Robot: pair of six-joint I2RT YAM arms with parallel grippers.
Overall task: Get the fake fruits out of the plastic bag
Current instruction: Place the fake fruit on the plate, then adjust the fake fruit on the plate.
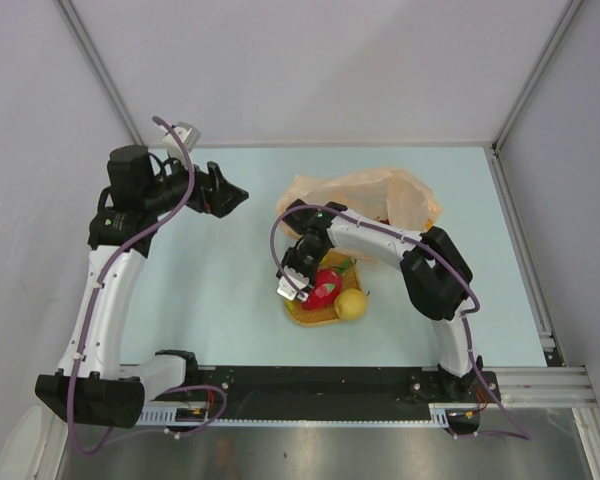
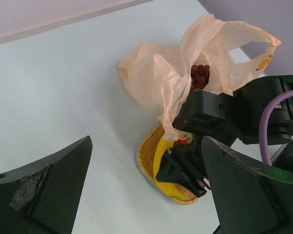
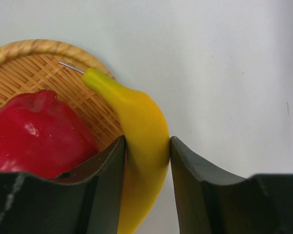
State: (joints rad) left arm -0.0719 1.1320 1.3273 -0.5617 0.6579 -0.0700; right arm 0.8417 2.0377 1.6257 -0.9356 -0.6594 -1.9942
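Overhead view. The right gripper is reaching down over the left edge of the orange woven tray, which is sitting just below the centre of the frame on the pale blue table. A red fruit with green tips is lying in the tray, touching the gripper. A round yellow fruit is resting at the tray's right edge. The plastic bag is lying crumpled just above the tray, partly under the right arm. The left gripper is hanging in the upper left, well apart from bag and tray.

Left wrist view. The left gripper's two dark fingers are standing wide apart in the lower corners of the frame, with nothing between them. The bag is filling the upper centre and right, its mouth gaping. The dark red grapes are showing inside it at upper right. Below the bag, the right gripper is reaching down over the banana in the tray.

Right wrist view. The right gripper's fingers are opening around the banana, one finger lying against each of its sides. The banana's green stem end, with a thin metal pin sticking out of it, is reaching over the tray's rim at upper left. Its body is running down the frame between the fingers. The red fruit is lying in the tray at lower left, just beside the banana.
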